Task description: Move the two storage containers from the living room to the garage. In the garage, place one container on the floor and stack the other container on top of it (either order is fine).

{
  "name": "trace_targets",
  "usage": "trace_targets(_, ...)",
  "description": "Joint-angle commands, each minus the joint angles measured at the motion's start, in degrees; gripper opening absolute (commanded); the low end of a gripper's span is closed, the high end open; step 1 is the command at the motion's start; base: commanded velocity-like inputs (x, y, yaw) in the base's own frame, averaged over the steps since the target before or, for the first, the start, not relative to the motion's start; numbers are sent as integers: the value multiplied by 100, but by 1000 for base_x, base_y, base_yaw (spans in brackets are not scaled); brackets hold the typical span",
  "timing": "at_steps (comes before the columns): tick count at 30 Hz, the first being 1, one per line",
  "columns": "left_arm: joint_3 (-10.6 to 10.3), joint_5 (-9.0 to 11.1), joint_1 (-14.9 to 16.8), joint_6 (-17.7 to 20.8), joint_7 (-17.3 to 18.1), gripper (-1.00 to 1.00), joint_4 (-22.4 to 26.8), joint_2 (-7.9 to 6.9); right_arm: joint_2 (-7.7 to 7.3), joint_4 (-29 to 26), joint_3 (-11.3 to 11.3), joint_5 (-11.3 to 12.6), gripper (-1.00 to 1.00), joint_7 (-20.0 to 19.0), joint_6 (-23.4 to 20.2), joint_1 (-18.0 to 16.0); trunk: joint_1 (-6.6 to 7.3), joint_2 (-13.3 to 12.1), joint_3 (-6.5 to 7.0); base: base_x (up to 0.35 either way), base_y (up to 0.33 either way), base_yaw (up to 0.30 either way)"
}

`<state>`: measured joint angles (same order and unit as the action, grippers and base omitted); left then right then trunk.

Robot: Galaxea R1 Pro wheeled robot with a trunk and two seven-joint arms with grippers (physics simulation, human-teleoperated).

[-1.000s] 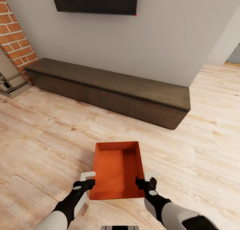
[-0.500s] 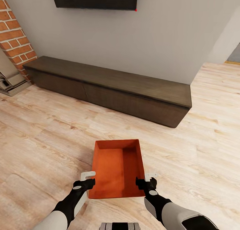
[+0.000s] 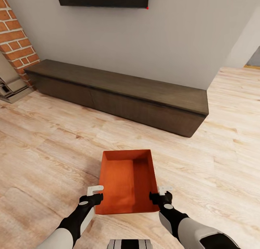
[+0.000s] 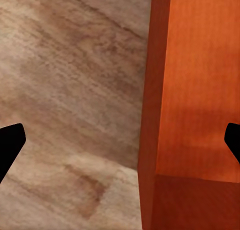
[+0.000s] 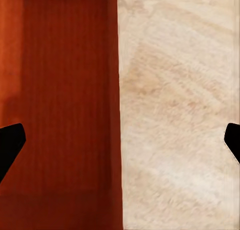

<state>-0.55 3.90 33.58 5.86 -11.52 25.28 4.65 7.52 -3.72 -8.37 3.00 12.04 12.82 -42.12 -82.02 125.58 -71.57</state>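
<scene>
— Since a moment ago the right gripper (image 3: 161, 194) is shifting slightly outward, jaws spread wide astride the bin's right wall.

— And the left gripper (image 3: 95, 193)?

— Spread too, straddling the left wall. Between them the storage container (image 3: 127, 180) is sitting on the wood plank floor (image 3: 50, 148), long axis running away toward the bench (image 3: 119, 94), both arms equally near.

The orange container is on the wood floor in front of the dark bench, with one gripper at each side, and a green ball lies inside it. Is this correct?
Not quite: the orange container is empty; the head view shows only its bare flat bottom, no ball. The rest holds: it is on the wood floor in front of the dark bench, with the left gripper and right gripper at its sides.
</scene>
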Motion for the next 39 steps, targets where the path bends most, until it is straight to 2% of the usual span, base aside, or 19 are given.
trace_targets(1, -7, 41, 0, 29, -23, 100, 12, 1, -24, -11, -55, 29, 100, 21, 10, -5, 1, 1, -4, 0, 0, 0)
trace_targets(14, -6, 45, 0, 29, -18, 100, 12, 17, -97, -41, -83, 18, 100, 9, 12, -2, 1, 1, -4, 0, 0, 0)
trace_targets(39, -16, 58, -1, 38, -8, 100, 0, 60, -32, -41, -88, 31, 100, 0, 26, -1, 1, 1, -4, 0, 0, 0)
